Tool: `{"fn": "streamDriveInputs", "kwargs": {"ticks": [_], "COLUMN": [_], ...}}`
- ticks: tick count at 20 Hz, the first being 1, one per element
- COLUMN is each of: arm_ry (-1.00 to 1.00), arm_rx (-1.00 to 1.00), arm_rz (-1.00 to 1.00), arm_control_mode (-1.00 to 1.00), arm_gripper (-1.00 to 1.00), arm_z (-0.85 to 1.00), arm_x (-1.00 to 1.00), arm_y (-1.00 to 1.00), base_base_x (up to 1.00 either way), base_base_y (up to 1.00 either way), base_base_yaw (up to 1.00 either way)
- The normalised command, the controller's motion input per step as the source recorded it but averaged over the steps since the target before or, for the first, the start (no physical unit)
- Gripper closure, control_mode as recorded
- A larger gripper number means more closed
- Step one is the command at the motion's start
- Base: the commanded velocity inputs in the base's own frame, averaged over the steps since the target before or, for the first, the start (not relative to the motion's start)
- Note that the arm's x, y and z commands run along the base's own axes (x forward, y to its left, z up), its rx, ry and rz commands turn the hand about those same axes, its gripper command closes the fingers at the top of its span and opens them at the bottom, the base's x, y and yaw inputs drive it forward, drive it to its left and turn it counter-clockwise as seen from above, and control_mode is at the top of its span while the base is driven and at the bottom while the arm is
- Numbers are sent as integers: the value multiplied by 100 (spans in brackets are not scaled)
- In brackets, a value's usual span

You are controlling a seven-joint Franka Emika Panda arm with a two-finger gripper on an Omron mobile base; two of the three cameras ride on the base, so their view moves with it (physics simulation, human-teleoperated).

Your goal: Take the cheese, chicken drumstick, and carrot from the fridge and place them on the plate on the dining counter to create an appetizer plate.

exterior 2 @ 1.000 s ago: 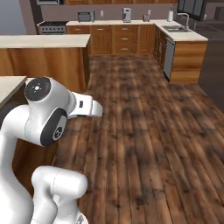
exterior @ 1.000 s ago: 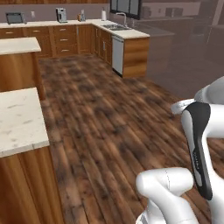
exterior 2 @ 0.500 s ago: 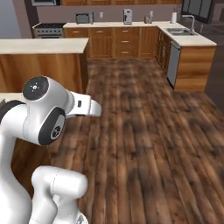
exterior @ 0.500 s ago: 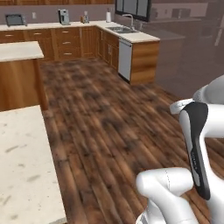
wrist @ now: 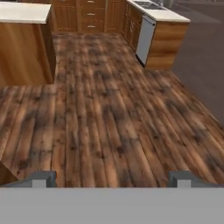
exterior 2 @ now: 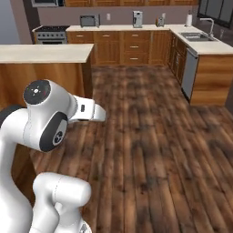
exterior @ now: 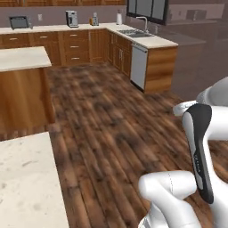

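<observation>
My gripper (wrist: 111, 179) is open over the wooden floor, its two dark fingertips (wrist: 41, 178) wide apart with nothing between them. The corner of a speckled beige stone top, seemingly the dining counter (exterior: 26, 178), lies at the lower left of the left base view. The cheese, chicken drumstick, carrot, fridge and plate are out of view. My white arm rises folded at the lower right of the left base view and the lower left of the right base view.
A wooden island with a pale top (exterior: 22, 60) (exterior 2: 45, 54) (wrist: 22, 13) stands ahead on the left. A sink counter with a dishwasher (exterior: 138, 67) (exterior 2: 189, 73) juts out at right. Back cabinets carry small appliances, beside a stove (exterior 2: 48, 32). Dark plank floor (wrist: 109, 109) stretches between.
The whole picture has shifted: the base has driven, so the near stone counter has slid down and the sink counter sits further right. The arm keeps its pose; gripper stays open.
</observation>
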Motion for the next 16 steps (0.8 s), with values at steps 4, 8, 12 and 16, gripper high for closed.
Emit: {"fn": "streamDriveInputs", "kwargs": {"ticks": [4, 8, 12, 16], "arm_ry": [0, 0, 0, 0], "arm_rx": [0, 0, 0, 0], "arm_rz": [0, 0, 0, 0], "arm_control_mode": [100, 100, 100, 100], "arm_gripper": [-100, -100, -100, -100], "arm_z": [0, 0, 0, 0], "arm_x": [0, 0, 0, 0], "arm_y": [0, 0, 0, 0], "base_base_x": [100, 100, 86, 91], "base_base_y": [0, 0, 0, 1], "base_base_yaw": [9, 24, 40, 50]}}
